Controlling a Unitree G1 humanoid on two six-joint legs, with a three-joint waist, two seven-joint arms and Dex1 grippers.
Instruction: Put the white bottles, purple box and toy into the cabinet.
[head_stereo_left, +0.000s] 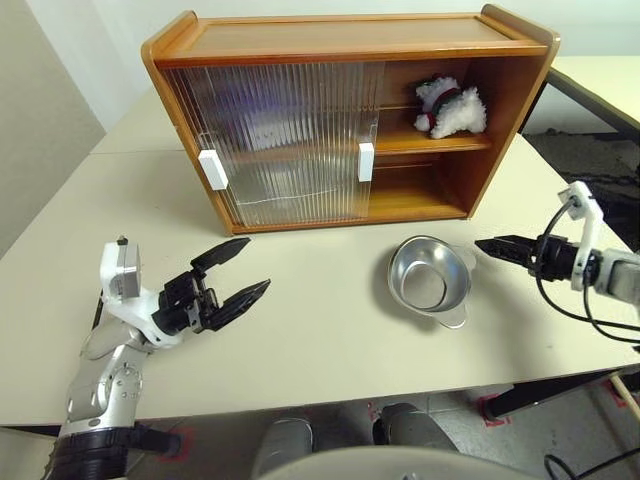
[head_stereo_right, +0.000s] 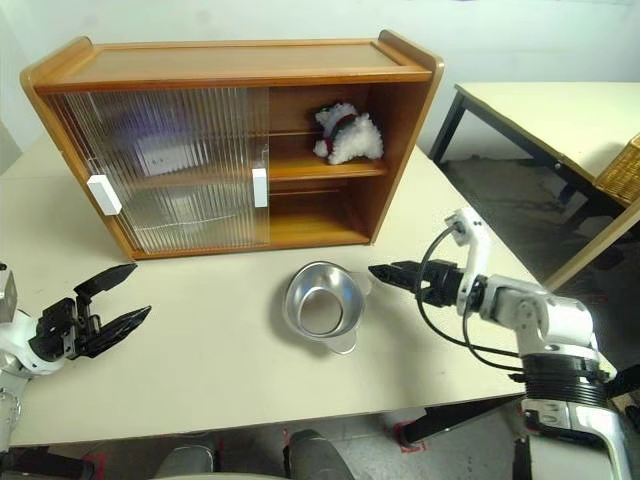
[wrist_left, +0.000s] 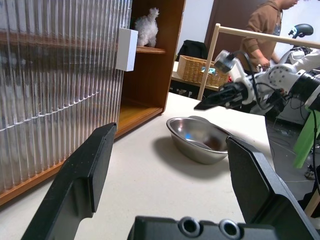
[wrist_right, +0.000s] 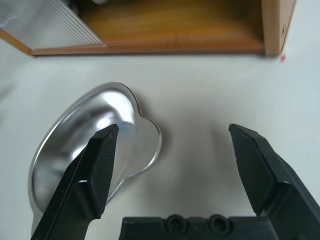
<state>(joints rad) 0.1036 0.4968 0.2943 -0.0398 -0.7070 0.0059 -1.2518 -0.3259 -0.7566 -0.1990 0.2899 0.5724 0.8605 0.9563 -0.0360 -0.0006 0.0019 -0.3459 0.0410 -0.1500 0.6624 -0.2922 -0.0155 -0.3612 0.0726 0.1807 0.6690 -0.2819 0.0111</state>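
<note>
Cream table (head_stereo_left: 300, 340): toy (head_stereo_left: 452, 107) on cabinet (head_stereo_left: 350, 120) shelf, bowl (head_stereo_left: 430, 279) empty, both grippers spread.

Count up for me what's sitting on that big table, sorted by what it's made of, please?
Wood: 1, the wide brown wooden cabinet with ribbed sliding doors.
Metal: 1, the round shiny steel bowl in front of it.
Plush: 1, the small white plush toy on the cabinet's inner shelf.
Total: 3.
</note>
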